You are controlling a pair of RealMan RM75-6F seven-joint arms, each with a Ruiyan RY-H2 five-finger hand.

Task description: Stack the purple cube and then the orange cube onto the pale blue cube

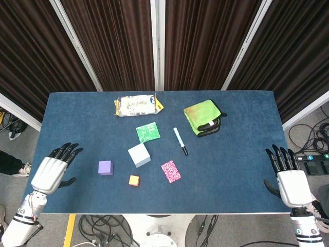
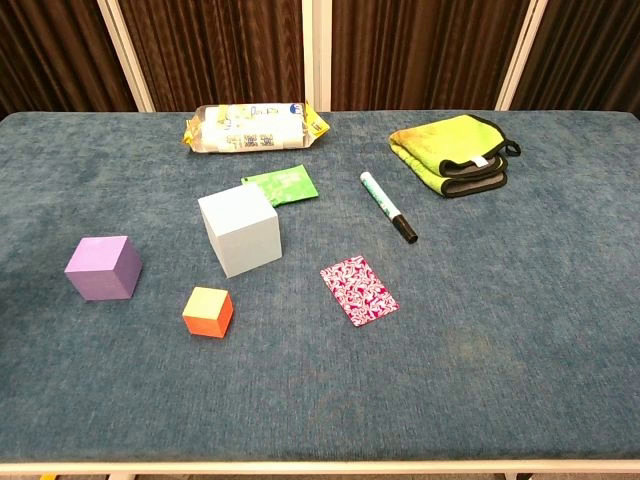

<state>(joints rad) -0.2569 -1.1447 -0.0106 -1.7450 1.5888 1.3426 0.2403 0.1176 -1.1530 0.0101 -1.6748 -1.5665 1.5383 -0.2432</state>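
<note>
1. Hands: left hand point(image 1: 50, 172) and right hand point(image 1: 291, 181) are resting empty, fingers spread.
2. Purple cube point(image 1: 105, 167) is lying nearest the left hand.
3. Orange cube point(image 1: 134, 180) and pale blue cube point(image 1: 139, 155) are sitting beyond it, unstacked.

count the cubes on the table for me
3, none stacked or touching. The purple cube sits furthest left, the orange cube nearest the front edge, and the pale blue cube just behind them, in front of the green packet. Nothing seems hidden.
</note>
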